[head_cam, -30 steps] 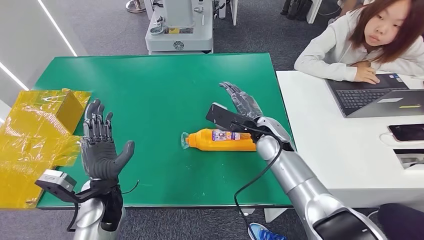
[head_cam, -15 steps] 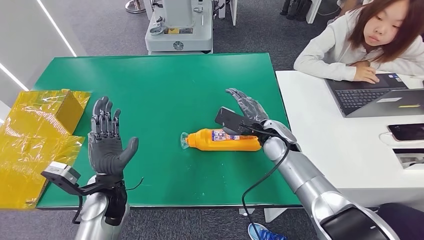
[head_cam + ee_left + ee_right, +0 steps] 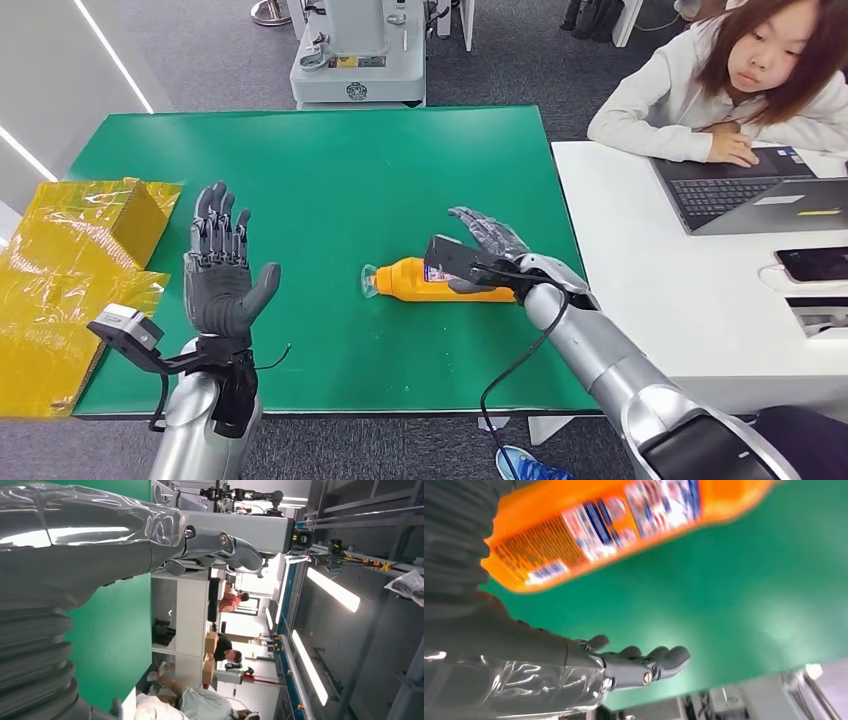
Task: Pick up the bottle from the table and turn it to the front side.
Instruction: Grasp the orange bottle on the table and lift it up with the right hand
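Head high (downward); wrist views share table (image 3: 300, 180).

Orange plastic bottle (image 3: 445, 280) laid on its side on green table (image 3: 320, 180), right of centre; right hand (image 3: 480, 240) positioned just behind bottle; left hand (image 3: 222, 275) raised near front-left edge.

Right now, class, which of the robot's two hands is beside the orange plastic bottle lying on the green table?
The right hand, open beside the orange plastic bottle; the left hand is raised, far off.

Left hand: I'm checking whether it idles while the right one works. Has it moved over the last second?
Yes. The left hand has drifted forward over the green table and a little toward the orange bottle, fingers spread, holding nothing.
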